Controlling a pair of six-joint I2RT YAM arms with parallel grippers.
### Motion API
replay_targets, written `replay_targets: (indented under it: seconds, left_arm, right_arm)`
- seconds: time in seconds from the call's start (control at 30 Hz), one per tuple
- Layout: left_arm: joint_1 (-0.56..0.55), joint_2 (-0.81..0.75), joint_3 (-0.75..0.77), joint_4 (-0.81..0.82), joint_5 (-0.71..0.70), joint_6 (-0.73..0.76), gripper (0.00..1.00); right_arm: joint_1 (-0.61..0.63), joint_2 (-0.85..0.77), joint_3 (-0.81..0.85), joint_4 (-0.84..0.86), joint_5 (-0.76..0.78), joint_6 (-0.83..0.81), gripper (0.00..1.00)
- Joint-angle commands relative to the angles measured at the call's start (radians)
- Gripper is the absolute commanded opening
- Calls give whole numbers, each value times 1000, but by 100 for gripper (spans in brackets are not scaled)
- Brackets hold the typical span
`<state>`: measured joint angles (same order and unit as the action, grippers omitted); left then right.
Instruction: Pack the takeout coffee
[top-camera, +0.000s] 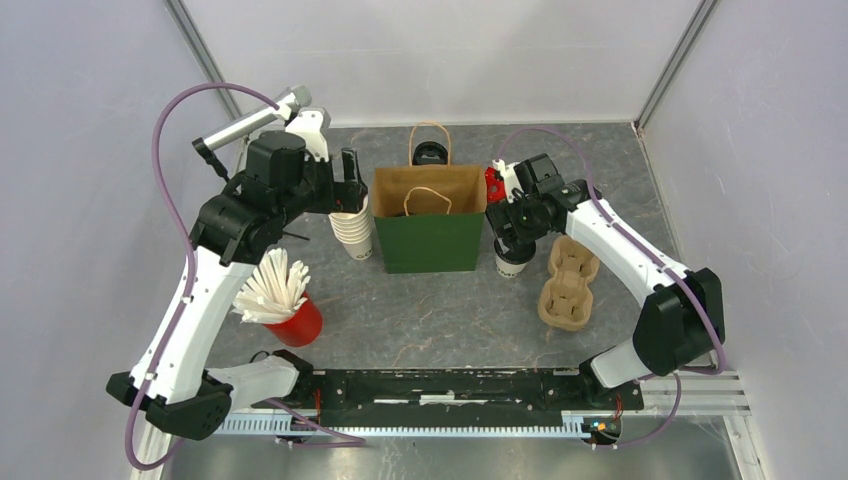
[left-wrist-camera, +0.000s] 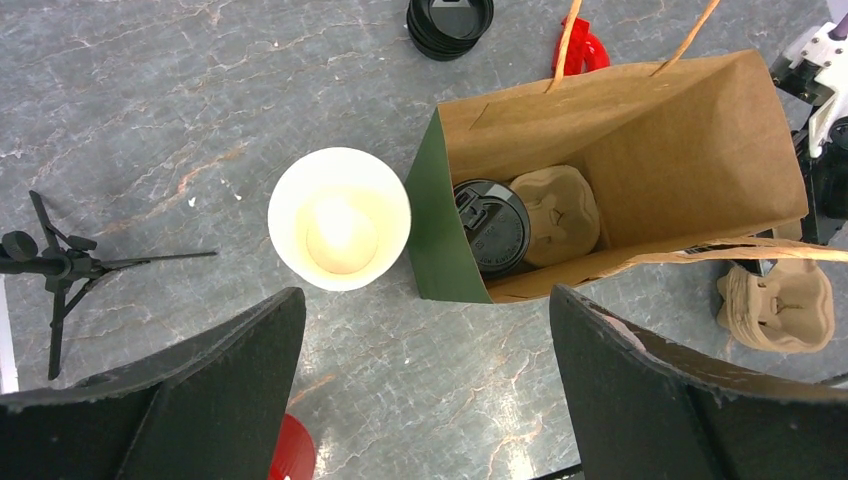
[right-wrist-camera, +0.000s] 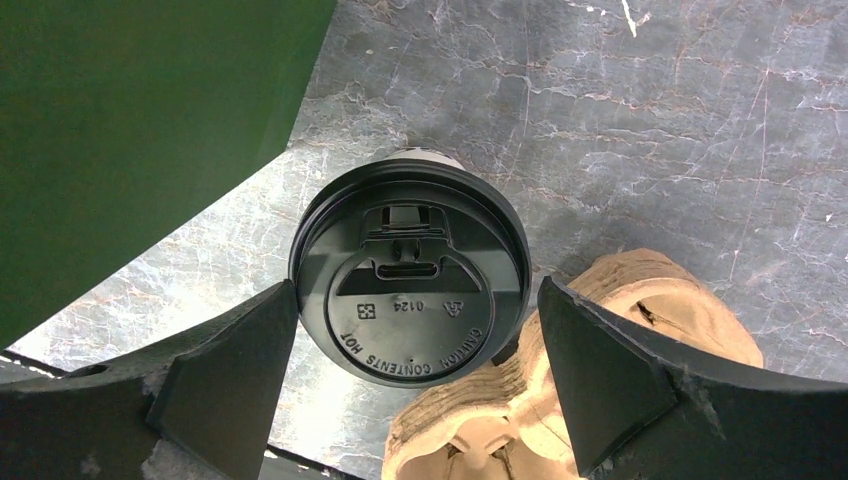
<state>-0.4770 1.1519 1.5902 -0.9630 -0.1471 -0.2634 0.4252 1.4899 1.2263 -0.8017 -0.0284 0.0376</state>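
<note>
Red plastic cup (top-camera: 297, 325) of white sticks nearest, at 7 o'clock on the table (top-camera: 430, 335), parked clear of the packing. At 4 o'clock, stacked cardboard carriers (top-camera: 567, 290), set handy beside the work.

Just beyond, at 3 o'clock off the bag (top-camera: 430, 240): one coffee cup (right-wrist-camera: 410, 285), black lid on. Stands upright on the table, just beside the green wall. Straddled from above by the right gripper (right-wrist-camera: 415, 330), spread wide, one finger on either side of the lid, not yet clamped on anything. Looks lined up for a grasp and a lift into the bag.

Inside the bag, toward its left end: the other coffee cup (left-wrist-camera: 492, 226), lidded. Sits in a carrier (left-wrist-camera: 560, 212), presumably to stay upright, apparently with a free pocket alongside for its partner.

At 9 o'clock off the bag, close against it: stack of lidless cups (left-wrist-camera: 340, 220). Left gripper (left-wrist-camera: 425, 300) overhead, fully spread, holding nothing, probably parked out of the other arm's way.

Farthest, at 12 o'clock behind the bag: pile of spare black lids (left-wrist-camera: 450, 25).
</note>
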Motion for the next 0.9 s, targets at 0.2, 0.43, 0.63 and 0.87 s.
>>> replay_targets:
  seconds: [0.2,0.43,0.63,0.87]
  left_arm:
    - [8,-20,-26,40,14,16,97]
    - [8,-23,-35,41,-35,-22,97]
    - [14,10,-25,42,-42,-122,87]
    - [23,118,-2,45,-3,-139,76]
  right_arm:
    - [5,24,-5,16,22,-4,93]
    - [15,23,-21,7,22,-4,79]
    - [14,-7,-5,-17,22,-2,75]
    - [14,-59,12,-28,59,6,71]
